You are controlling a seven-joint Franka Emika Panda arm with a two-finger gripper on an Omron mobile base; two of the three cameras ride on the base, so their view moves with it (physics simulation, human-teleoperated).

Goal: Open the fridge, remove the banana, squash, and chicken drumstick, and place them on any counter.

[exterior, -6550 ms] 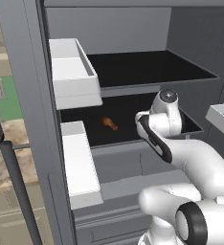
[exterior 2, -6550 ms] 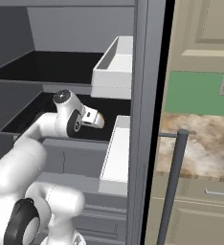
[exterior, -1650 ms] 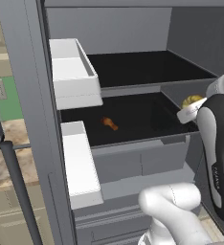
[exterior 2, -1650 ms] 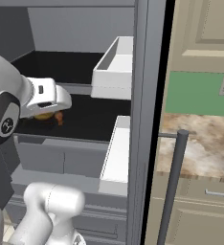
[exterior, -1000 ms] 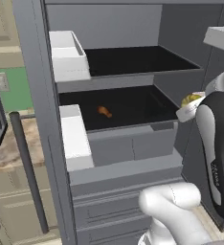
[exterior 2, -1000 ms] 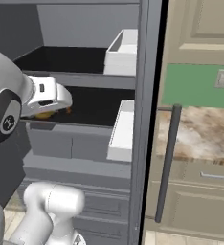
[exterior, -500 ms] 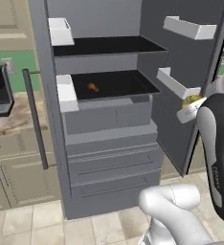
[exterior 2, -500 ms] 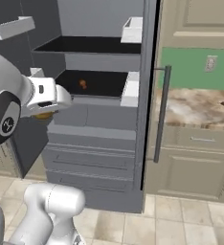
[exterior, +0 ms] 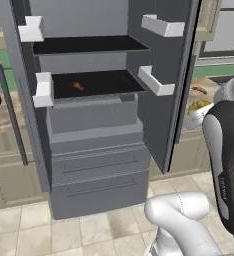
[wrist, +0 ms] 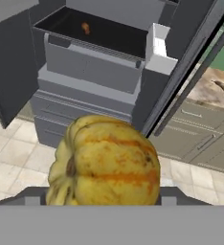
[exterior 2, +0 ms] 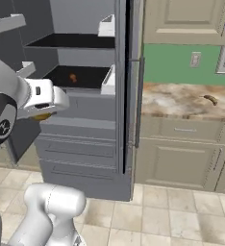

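Note:
The grey fridge (exterior: 96, 165) stands with both upper doors swung open. On its lower shelf lies the brown chicken drumstick (exterior: 77, 86) (exterior 2: 72, 77) (wrist: 85, 27). My gripper (exterior 2: 42, 113) hangs in front of the fridge, a little away from it, shut on the round yellow-olive squash (wrist: 106, 160) (exterior: 199, 106), which hides the fingertips in the hand view. The banana (exterior 2: 210, 99) (wrist: 221, 86) rests on the mottled counter (exterior 2: 177, 103) to the right of the fridge.
The right fridge door (exterior 2: 129, 96) with its long handle stands edge-on between me and the counter. Door bins (exterior: 156, 80) jut from the open doors. Beige cabinet fronts (exterior 2: 181, 153) run below the counter, above a tiled floor (exterior 2: 172, 216).
The whole picture has pulled back from the fridge, so the base has driven backward; the full fridge, floor and counter now show. The squash stays in my gripper.

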